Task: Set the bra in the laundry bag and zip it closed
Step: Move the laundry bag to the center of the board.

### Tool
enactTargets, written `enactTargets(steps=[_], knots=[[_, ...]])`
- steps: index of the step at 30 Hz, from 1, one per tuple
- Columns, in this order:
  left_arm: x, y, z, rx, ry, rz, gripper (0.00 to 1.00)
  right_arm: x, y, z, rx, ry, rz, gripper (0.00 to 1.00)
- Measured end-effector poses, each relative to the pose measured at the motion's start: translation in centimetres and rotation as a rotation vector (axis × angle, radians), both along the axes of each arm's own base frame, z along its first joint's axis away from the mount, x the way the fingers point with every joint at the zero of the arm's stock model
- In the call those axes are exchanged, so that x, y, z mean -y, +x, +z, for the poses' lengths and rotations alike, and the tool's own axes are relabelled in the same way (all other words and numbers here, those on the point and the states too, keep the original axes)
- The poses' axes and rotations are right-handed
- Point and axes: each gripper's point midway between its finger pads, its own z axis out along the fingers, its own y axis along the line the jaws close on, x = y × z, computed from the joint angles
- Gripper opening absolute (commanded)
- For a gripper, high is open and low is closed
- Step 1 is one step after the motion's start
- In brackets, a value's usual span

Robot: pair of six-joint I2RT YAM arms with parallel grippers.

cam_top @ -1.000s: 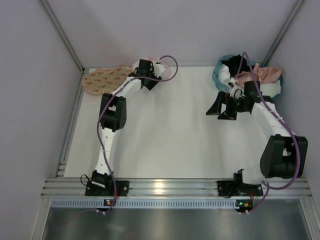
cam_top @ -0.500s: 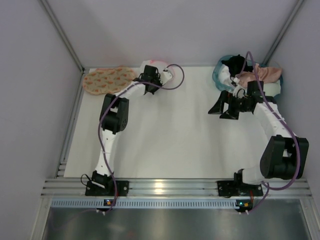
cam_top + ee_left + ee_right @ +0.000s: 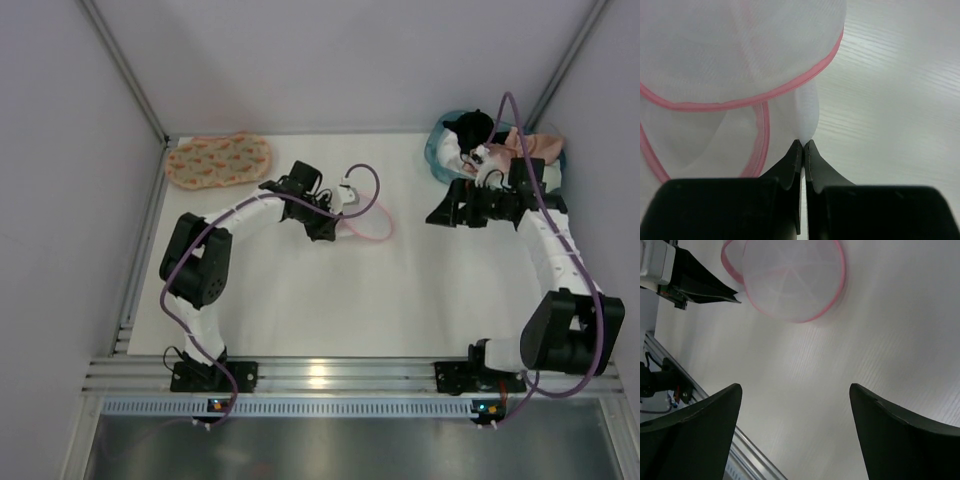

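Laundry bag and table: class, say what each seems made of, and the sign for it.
Laundry bag: thin white see-through mesh fabric, it seems; its pink rim shows through the layers. Table: likely white matt laminate or painted board, with fine parallel grain lines.

The round, white, translucent mesh laundry bag (image 3: 362,224) with pink rim lies mid-surface (image 3: 300,290), and the salmon-pink bra (image 3: 532,146) lies crumpled in the teal basket (image 3: 433,152), far right.

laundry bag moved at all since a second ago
Yes. Pinched in the left gripper, the laundry bag has come forward and rightward, farther from the orange-printed pad at the back.
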Motion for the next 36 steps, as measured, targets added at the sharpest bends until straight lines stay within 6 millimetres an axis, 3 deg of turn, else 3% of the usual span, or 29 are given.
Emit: enactTargets(steps=[4, 7, 11, 14, 20, 29, 36], knots=[[-0.5, -3.8, 1.1, -0.125, -0.047, -0.012, 0.0, -0.4, -1.1, 1.4, 0.178, -0.101, 0.1, 0.87], [-1.0, -5.4, 1.1, -0.205, -0.063, -0.002, 0.0, -2.2, -3.0, 1.1, 0.33, -0.222, 0.24, 0.88], [-1.1, -7.0, 1.1, -0.303, -0.082, 0.011, 0.0, -6.6, -7.4, -1.1, 0.501, -0.318, 0.506, 0.84], [-0.9, -7.7, 1.5, -0.349, -0.105, 0.014, 0.0, -7.5, -8.6, -3.4, 0.582, -0.386, 0.575, 0.77], [-0.8, -9.2, 1.4, -0.467, -0.141, 0.008, 0.0, -8.6, -9.8, -7.6, 0.767, -0.518, 0.666, 0.74], [-0.7, -10.0, 0.2, -0.582, -0.147, 0.019, 0.0, -12.5, -8.3, -9.0, 1.009, -0.588, 0.759, 0.62], [-0.5, -9.8, 0.6, -0.584, -0.163, 0.015, 0.0, -12.4, -7.8, -12.4, 1.077, -0.69, 0.828, 0.58]])
